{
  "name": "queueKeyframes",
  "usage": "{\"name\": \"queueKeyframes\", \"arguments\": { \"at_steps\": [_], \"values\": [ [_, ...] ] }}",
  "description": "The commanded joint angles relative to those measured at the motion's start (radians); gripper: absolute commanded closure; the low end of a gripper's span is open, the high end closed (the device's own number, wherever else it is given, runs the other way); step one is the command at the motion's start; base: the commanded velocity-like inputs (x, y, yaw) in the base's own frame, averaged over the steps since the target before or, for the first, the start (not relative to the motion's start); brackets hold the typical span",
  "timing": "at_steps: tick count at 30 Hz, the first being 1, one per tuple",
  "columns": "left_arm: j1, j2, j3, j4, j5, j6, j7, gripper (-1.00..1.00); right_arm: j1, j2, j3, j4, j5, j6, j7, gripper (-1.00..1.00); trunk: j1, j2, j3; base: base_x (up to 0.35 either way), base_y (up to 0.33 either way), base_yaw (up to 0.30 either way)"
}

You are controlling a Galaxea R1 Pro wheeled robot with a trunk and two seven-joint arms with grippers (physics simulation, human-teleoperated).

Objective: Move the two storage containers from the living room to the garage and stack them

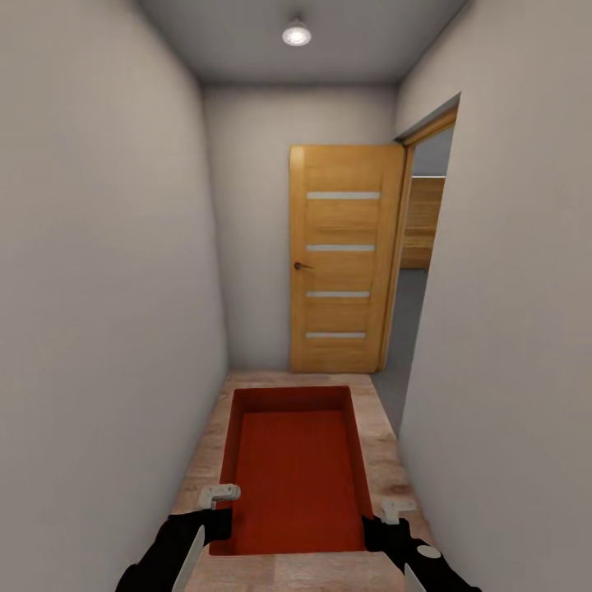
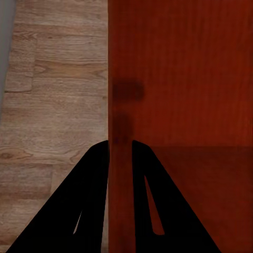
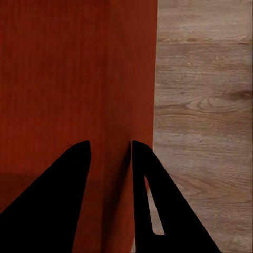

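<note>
A rust-red storage container (image 1: 298, 473) is held out in front of the robot above the wood plank floor (image 1: 386, 436) of a narrow hallway, and nothing is seen inside it. Its left wall is clamped by the left pincer (image 2: 121, 145) and its right wall by the right pincer (image 3: 109, 143). A honey-coloured door (image 1: 344, 259) is seen open ahead.

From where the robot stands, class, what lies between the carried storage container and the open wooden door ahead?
In the head view, only bare wood plank floor lies between the storage container and the wooden door.
</note>
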Motion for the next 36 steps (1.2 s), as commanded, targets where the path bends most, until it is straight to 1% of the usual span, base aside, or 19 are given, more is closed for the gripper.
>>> {"name": "queueKeyframes", "arguments": {
  "at_steps": [1, 7, 13, 16, 36],
  "values": [
    [0.0, 0.01, 0.005, -0.017, 0.009, -0.021, -0.006, 1.0, 0.0, -0.002, 0.001, 0.003, -0.009, -0.004, 0.048, 1.0, 0.001, -0.001, -0.001, 0.323, 0.0, 0.0],
    [0.0, 0.009, 0.005, -0.017, 0.009, -0.021, -0.006, 1.0, 0.0, -0.002, 0.002, 0.003, -0.009, -0.005, 0.044, 1.0, 0.001, -0.001, -0.001, 0.323, 0.0, 0.0],
    [0.0, 0.004, 0.005, -0.016, 0.009, -0.021, -0.006, 1.0, 0.0, -0.002, 0.003, 0.003, 0.011, -0.005, 0.043, 1.0, 0.001, -0.001, -0.001, 0.323, 0.0, 0.0],
    [0.0, 0.003, 0.005, -0.016, 0.009, -0.021, -0.006, 1.0, 0.0, -0.002, 0.003, 0.003, 0.014, -0.005, 0.043, 1.0, 0.001, -0.001, -0.001, 0.323, 0.0, 0.0],
    [0.0, 0.005, 0.005, -0.016, 0.009, -0.022, -0.006, 1.0, 0.0, -0.002, 0.003, 0.003, 0.016, -0.005, 0.042, 1.0, 0.001, -0.001, -0.001, 0.323, 0.0, 0.0]
  ]
}}
